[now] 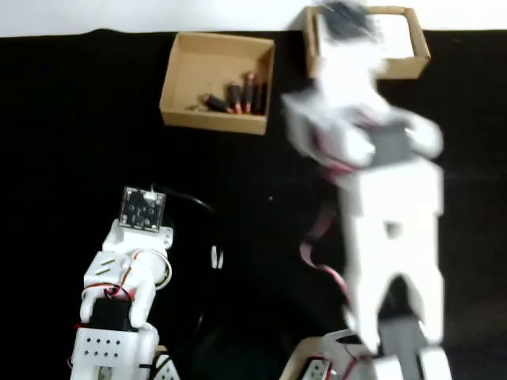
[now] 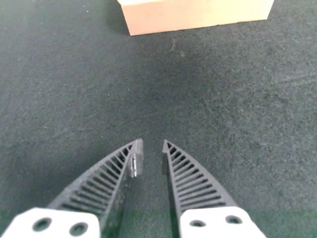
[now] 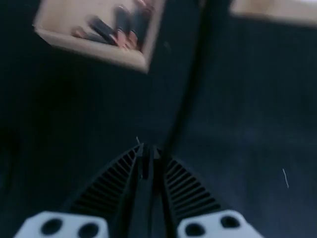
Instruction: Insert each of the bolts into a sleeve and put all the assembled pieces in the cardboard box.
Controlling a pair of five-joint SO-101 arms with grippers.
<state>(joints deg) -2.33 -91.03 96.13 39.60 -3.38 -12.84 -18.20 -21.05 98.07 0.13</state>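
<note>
**Both arms over the tabletop, pieces in the far box**

The left arm point(image 1: 127, 277) sits folded at the near edge of the dark tabletop point(image 1: 63, 158), its wrist low over the cloth. The left gripper point(image 2: 151, 154) hangs just above the bare surface. Its fingers point(image 2: 111, 181) stand a little apart with a narrow gap between the tips, and nothing is held in that gap. Ahead of them, well apart, is one wall of a box point(image 2: 198, 15).

The right arm point(image 1: 388, 214) rises from the near edge beside the left one and stretches far across the tabletop toward the back, and it is blurred in the high view. The right gripper point(image 3: 147, 154) is above the dark cloth. Its fingers point(image 3: 188, 191) are pressed together tip to tip, and nothing can be seen between them.

At the far side, the box point(image 1: 218, 79) lies open with the pieces point(image 1: 238, 96) inside, a small group of dark and reddish cylinders lying close together against its near wall. In the right wrist view the same box point(image 3: 143, 54) and pieces point(image 3: 116, 25) show beyond the closed fingertips. A second box point(image 1: 412, 47) stands just beside the first, also open, and the outstretched right arm covers part of it. Its edge point(image 3: 272, 10) shows in the right wrist view too.
</note>
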